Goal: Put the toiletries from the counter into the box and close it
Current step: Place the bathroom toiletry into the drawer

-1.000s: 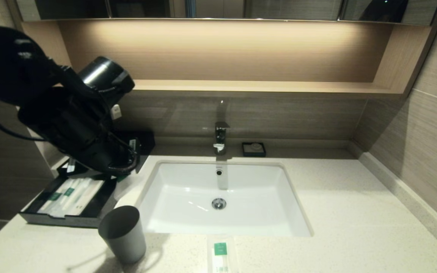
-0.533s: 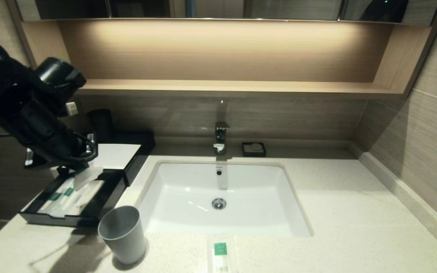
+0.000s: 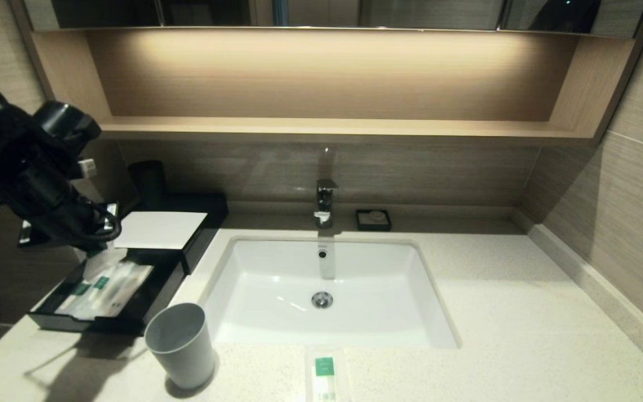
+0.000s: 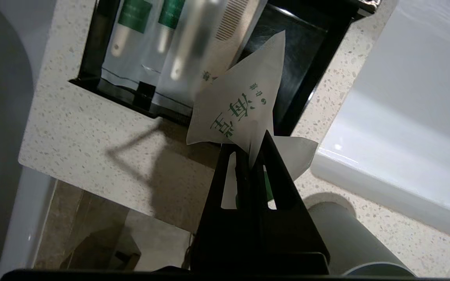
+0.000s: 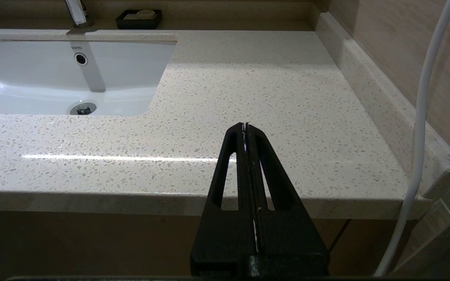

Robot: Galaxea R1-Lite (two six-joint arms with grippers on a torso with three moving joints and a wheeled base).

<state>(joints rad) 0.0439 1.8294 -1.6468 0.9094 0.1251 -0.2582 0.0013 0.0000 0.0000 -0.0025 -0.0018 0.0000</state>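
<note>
1. Dangling from the left gripper (image 4: 253, 145), a thin whitish-translucent sachet (image 4: 237, 110) with green printed characters is creased into a pointed shape; the slim black wedge-shaped jaws are pinched tight on its lower edge.
2. In the head view the gripper hangs over the rear left part of the box (image 3: 48, 317), a low black rectangular tray at the left end of the counter (image 3: 522, 312), its lid (image 3: 159, 229) with a flat white panel swung back behind it.
3. Several flat clear packets (image 3: 104, 283) with small green labels lie side by side inside the box; one shows a fine-toothed comb.
4. A second sachet (image 3: 326, 379) with a green label lies flat on the speckled cream stone in front of the glossy white sink (image 3: 277, 279).
5. A plain matte grey cup (image 3: 181, 345) stands upright just beside the box's front corner.
6. The right gripper (image 5: 246, 128) is parked off the counter's front edge, jaws pressed together on nothing.
</note>
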